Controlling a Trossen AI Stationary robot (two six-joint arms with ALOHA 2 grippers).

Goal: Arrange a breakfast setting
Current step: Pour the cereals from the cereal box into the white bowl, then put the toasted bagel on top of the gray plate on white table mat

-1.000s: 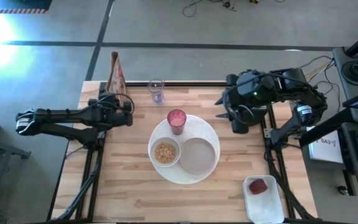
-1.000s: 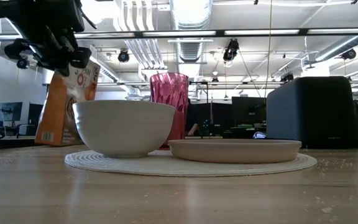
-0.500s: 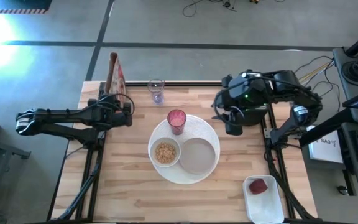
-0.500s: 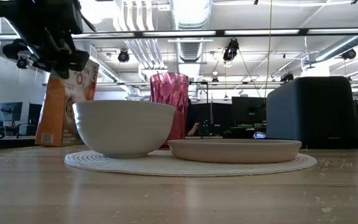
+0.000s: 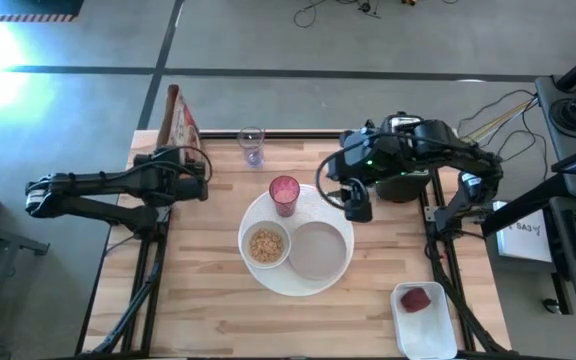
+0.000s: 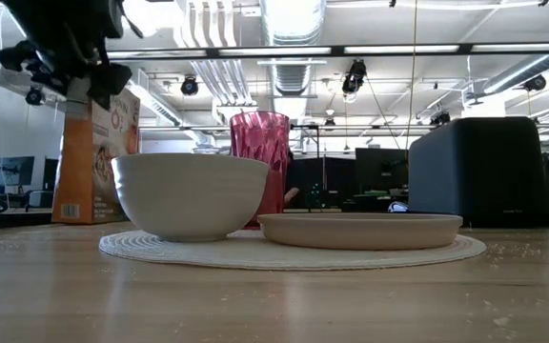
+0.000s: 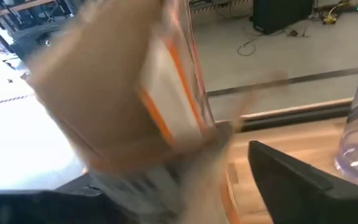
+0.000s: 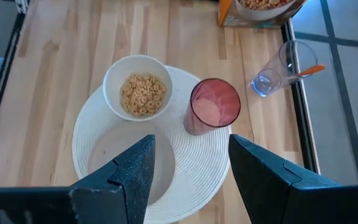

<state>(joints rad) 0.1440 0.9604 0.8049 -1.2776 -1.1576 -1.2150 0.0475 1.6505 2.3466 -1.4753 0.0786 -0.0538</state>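
One placemat [image 5: 333, 215], one bowl [image 5: 266, 245] of cereal, one plate [image 5: 319, 250], one pink tumbler [image 5: 284, 193].
Left gripper [image 5: 200, 172] open beside cereal box [image 5: 179, 117] at 10 o'clock; right gripper [image 5: 356, 202] open, empty, over the placemat's 2 o'clock edge.

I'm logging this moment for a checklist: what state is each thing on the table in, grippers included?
white bowl: upright on the placemat, holds cereal rings.
grey plate: on the placemat, empty.
pink-red tumbler: upright on the placemat.
clear glass: upright.
cereal box: standing at the table's corner.
white tub: holds a red item.
left gripper: open, beside the box.
right gripper: open, over the placemat.
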